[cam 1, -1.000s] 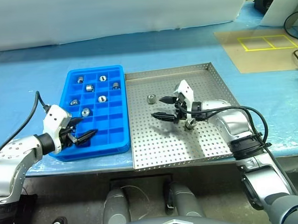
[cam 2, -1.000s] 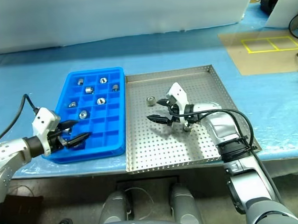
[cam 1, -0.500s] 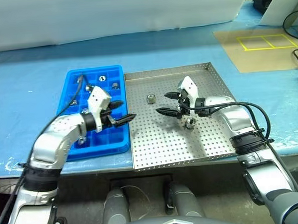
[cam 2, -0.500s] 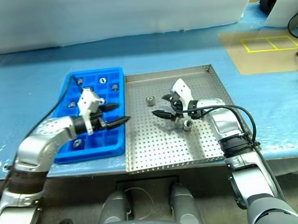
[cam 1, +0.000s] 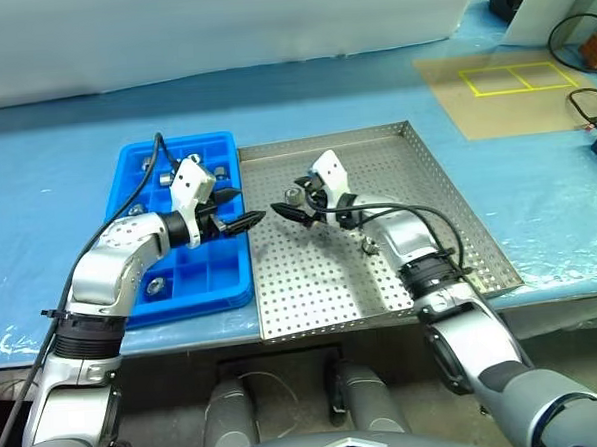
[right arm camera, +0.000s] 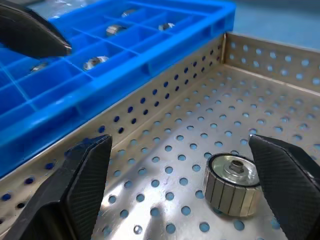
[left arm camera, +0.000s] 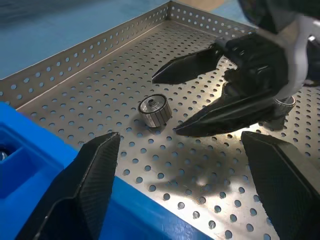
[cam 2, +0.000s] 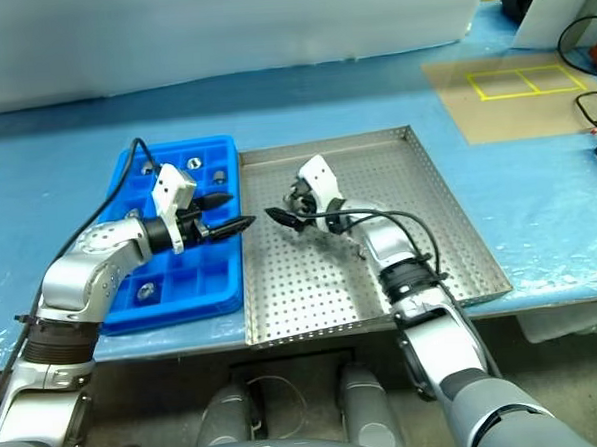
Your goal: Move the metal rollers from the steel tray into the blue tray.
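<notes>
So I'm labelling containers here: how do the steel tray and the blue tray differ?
The steel tray is silver metal, wide, with one open perforated floor; the blue tray is plastic, narrower, split into small square compartments. Rollers sit in several blue compartments; the steel tray shows two. Both lie flat, side by side, with raised rims.

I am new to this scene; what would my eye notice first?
Two open black-fingered grippers, the left gripper and the right gripper, point at each other over the left part of the perforated silver steel tray. A small shiny metal roller lies between the right one's fingers, beside the bright blue compartment tray.
</notes>
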